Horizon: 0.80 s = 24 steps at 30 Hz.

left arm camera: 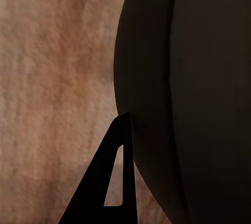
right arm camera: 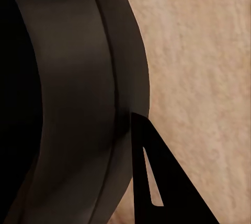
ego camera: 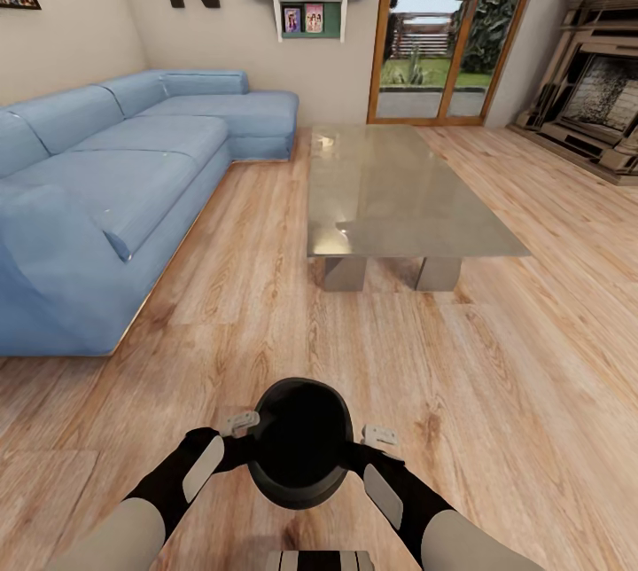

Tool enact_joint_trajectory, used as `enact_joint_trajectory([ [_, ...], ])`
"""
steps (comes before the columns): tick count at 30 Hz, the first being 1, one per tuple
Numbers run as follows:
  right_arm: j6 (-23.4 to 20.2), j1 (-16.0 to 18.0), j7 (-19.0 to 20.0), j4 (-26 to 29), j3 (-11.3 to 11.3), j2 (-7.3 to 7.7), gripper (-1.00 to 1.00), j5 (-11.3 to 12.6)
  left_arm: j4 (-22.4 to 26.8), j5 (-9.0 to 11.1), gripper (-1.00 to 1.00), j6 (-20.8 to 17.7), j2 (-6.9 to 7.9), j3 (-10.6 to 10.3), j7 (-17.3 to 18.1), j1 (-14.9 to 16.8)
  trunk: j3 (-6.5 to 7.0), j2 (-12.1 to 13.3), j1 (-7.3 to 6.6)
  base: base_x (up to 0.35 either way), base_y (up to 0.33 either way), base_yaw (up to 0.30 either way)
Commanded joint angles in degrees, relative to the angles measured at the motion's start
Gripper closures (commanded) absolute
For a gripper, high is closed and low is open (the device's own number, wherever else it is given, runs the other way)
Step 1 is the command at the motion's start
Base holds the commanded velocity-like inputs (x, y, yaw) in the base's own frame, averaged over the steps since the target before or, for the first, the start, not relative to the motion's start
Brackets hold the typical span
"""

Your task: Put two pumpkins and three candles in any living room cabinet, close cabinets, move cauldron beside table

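The black cauldron [ego camera: 301,442] hangs low in front of me over the wood floor, mouth facing up. My left gripper [ego camera: 251,447] is shut on its left rim and my right gripper [ego camera: 354,456] on its right rim. In the left wrist view one dark finger [left arm camera: 112,182] lies against the cauldron's bulging side [left arm camera: 193,98]. The right wrist view has a finger [right arm camera: 157,182] outside the cauldron's rim [right arm camera: 78,104]. The other finger of each is hidden. The grey glass table [ego camera: 399,190] stands ahead, well apart from the cauldron. Pumpkins, candles and cabinet are out of view.
A blue corner sofa [ego camera: 106,190] runs along the left wall. A fireplace [ego camera: 594,101] is at the far right, and glass doors [ego camera: 443,30] are behind the table. Open wood floor [ego camera: 496,394] lies between me and the table.
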State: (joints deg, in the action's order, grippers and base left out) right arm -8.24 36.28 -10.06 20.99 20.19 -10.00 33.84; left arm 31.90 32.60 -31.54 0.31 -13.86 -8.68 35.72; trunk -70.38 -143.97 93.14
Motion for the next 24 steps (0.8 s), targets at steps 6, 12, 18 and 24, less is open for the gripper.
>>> enact_joint_trajectory([
  [6, -0.3, 0.0, -0.5, 0.0, 0.3, 0.00, 1.00, -0.1, 0.5, 1.9, 1.00, 0.0, 0.12, -0.6, -0.5, 0.0, -0.04, 0.0, -0.02, 0.000, 0.000, 0.000],
  [12, -0.3, 0.0, -0.5, 0.0, 0.3, 0.00, 1.00, -0.1, 0.5, 1.9, 1.00, -0.1, 0.11, -0.5, -0.5, 0.0, 1.29, 0.1, -0.17, 0.000, 0.000, 0.000],
  [18, -0.3, 0.0, -0.5, 0.1, 0.3, 0.00, 1.00, 0.0, 0.6, 1.5, 1.00, -0.1, 0.05, -0.5, -0.5, 0.0, 2.62, 0.1, -0.33, 0.000, 0.000, 0.000],
  [24, -0.3, 0.0, -0.5, 0.2, 0.3, 0.00, 1.00, 0.0, 1.1, 1.3, 1.00, -0.3, 0.00, -0.5, -0.7, 0.0, 3.95, 0.2, -0.48, 0.000, 0.000, 0.000],
])
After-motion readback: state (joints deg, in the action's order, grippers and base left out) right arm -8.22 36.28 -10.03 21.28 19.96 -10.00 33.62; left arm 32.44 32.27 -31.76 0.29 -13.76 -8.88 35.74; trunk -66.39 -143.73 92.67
